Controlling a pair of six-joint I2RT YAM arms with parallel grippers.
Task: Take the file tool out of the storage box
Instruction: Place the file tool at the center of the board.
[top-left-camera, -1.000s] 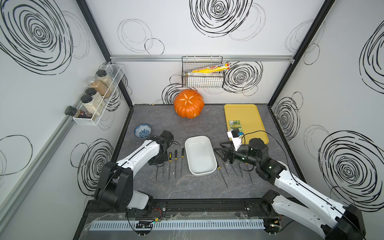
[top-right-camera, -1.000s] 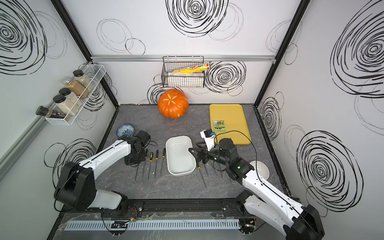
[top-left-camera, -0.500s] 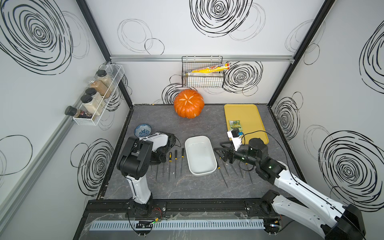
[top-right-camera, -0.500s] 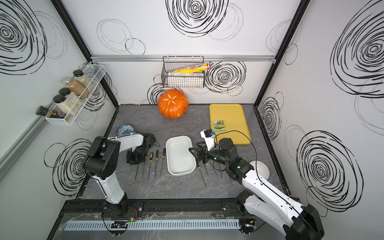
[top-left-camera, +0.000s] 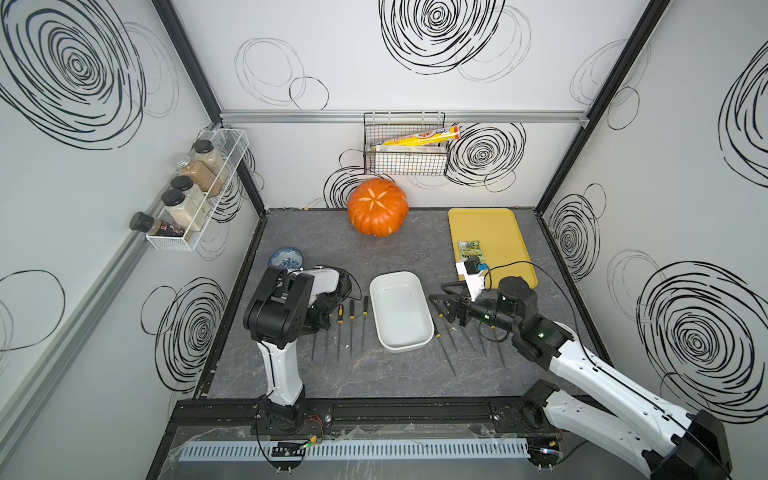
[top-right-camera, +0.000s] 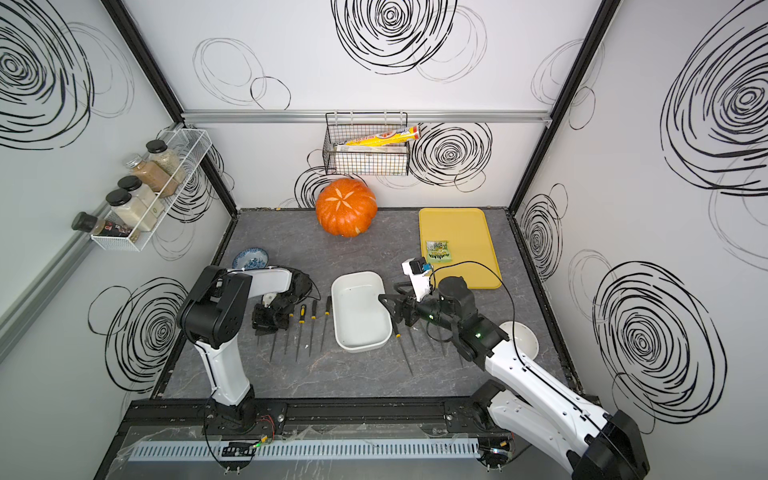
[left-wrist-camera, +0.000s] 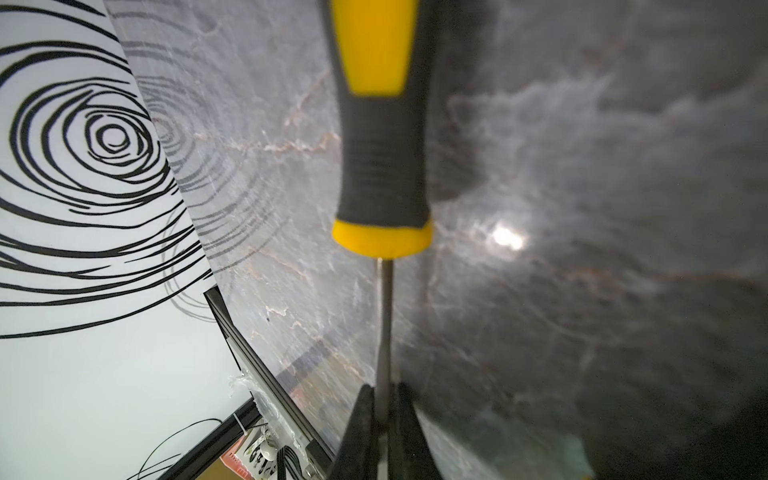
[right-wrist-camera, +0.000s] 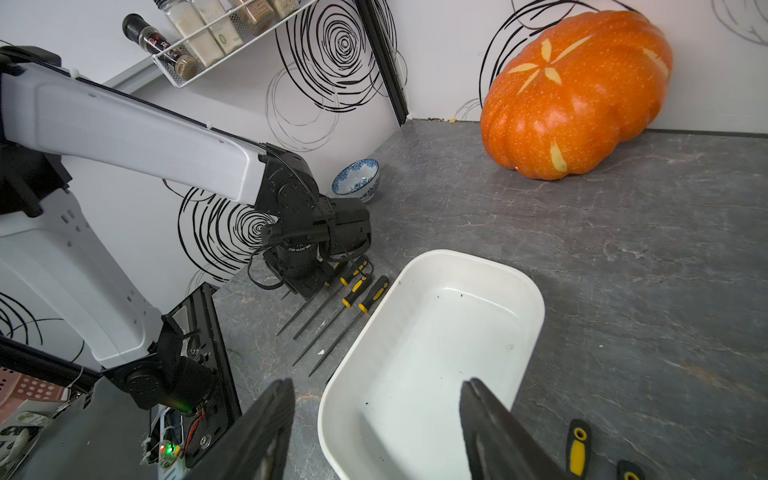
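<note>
An orange pumpkin (top-left-camera: 377, 212) with carved petal marks is being kept near the back wall on the grey worktop (top-left-camera: 374, 378). A green packet (top-left-camera: 468, 251) is being carried by a yellow tray (top-left-camera: 494, 226). A blue patterned bowl (top-left-camera: 286, 258) is being kept near the left wall. Spice jars (top-left-camera: 183, 208) are being held in a white wire rack (top-left-camera: 172, 243), and a yellow box (top-left-camera: 422, 136) in a black wire basket (top-left-camera: 405, 164).

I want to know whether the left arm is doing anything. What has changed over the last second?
The left arm has folded: its elbow swung up from a low, stretched pose to stand high. The left fingers stayed low at the left row of files, shut on one file by its shaft. Unchanged: the right fingers, open beside the empty box, and the right row of files.
</note>
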